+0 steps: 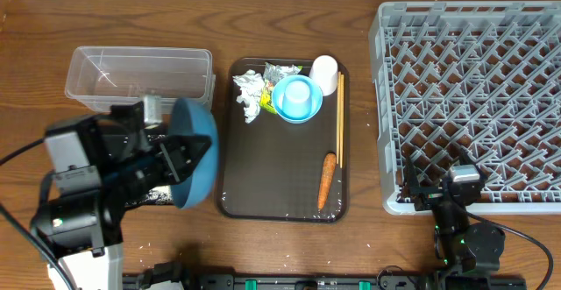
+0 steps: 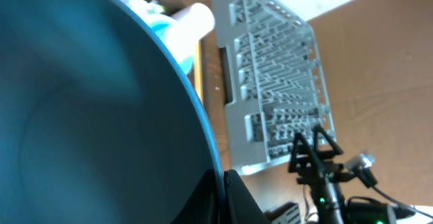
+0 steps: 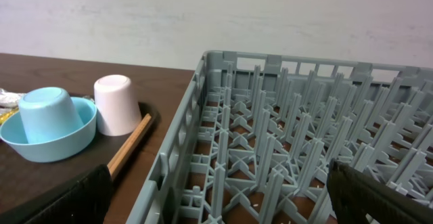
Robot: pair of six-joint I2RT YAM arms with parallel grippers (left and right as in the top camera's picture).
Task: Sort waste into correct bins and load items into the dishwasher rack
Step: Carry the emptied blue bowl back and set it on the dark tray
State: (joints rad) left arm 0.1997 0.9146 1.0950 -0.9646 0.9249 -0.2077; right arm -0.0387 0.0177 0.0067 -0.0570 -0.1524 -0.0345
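Bowl (image 1: 203, 150) hangs tilted just left of the tray (image 1: 267, 180), rim pinched in your left gripper (image 1: 180, 160). It looks stiff, light and likely slick, so hold deep on the rim. Right gripper (image 1: 421, 185) gapes empty, right of the tray.

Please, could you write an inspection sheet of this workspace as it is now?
Surface: brown wooden table, no spill seen.
Job's things: large blue bowl tilted in the left end effector; clear tub, nothing seen inside; grey rack, no dishes; small light-blue bowl, white cup, chopsticks, carrot, crumpled paper, foil wrapper on the brown tray.
Clutter: light-blue cup inverted in the small bowl.
Grippers: left end effector shut on the bowl's rim; right end effector open, empty, by the rack's near edge.
Cables: black cable at the left arm; another at the right arm.
Surroundings: pale wall behind the table.
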